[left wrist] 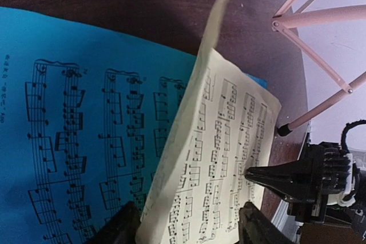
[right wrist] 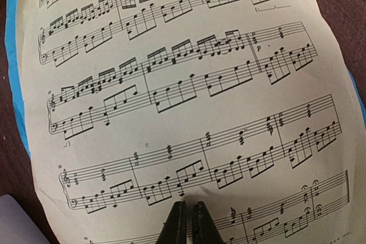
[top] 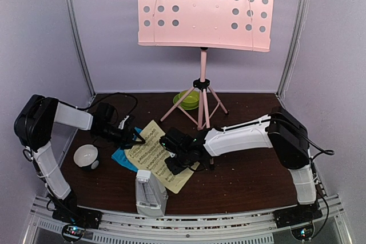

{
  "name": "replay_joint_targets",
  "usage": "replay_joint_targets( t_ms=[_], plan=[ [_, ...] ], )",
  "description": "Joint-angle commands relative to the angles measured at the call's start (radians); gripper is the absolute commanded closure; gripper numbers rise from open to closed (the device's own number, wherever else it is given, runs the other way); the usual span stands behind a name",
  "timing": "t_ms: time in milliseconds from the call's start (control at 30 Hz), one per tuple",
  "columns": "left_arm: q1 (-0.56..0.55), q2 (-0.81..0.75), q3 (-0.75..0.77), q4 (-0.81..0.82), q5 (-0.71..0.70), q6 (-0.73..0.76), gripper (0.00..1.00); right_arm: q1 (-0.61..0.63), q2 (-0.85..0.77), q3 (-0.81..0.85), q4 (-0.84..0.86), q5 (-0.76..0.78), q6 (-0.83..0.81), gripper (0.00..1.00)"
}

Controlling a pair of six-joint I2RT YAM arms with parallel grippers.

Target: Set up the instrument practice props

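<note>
The pink music stand (top: 203, 7) stands at the back centre on its tripod legs (left wrist: 320, 21). The yellow page (top: 157, 152) lies on the blue page (top: 122, 156) on the table. My left gripper (top: 136, 136) is open, its fingers either side of the yellow page's (left wrist: 229, 141) raised, curled edge, above the blue page (left wrist: 74, 112). My right gripper (top: 170, 161) is shut and empty, its tips (right wrist: 187, 207) pressing down on the yellow page (right wrist: 171, 84); it also shows in the left wrist view (left wrist: 269, 175). The white-grey metronome (top: 150, 192) stands at the front edge.
A green bowl on a saucer (top: 187, 100) sits behind the stand's legs. A small white-and-black bowl (top: 87, 155) sits left of the pages. The enclosure's walls and metal posts close in the table at back and sides.
</note>
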Motion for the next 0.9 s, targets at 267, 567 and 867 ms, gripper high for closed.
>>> replay_joint_targets(
  t_ms=[267,567,867],
  plan=[
    [-0.005,0.127,0.271,-0.190,0.086,0.186,0.31,-0.001,0.019,-0.038,-0.005,-0.016,-0.018,0.93],
    [-0.005,0.129,0.264,-0.223,0.113,0.219,0.42,-0.004,0.013,-0.040,0.000,-0.016,-0.015,0.93],
    [0.007,0.094,0.158,-0.217,0.079,0.204,0.37,-0.008,0.006,-0.039,0.001,-0.011,-0.015,0.93]
  ],
)
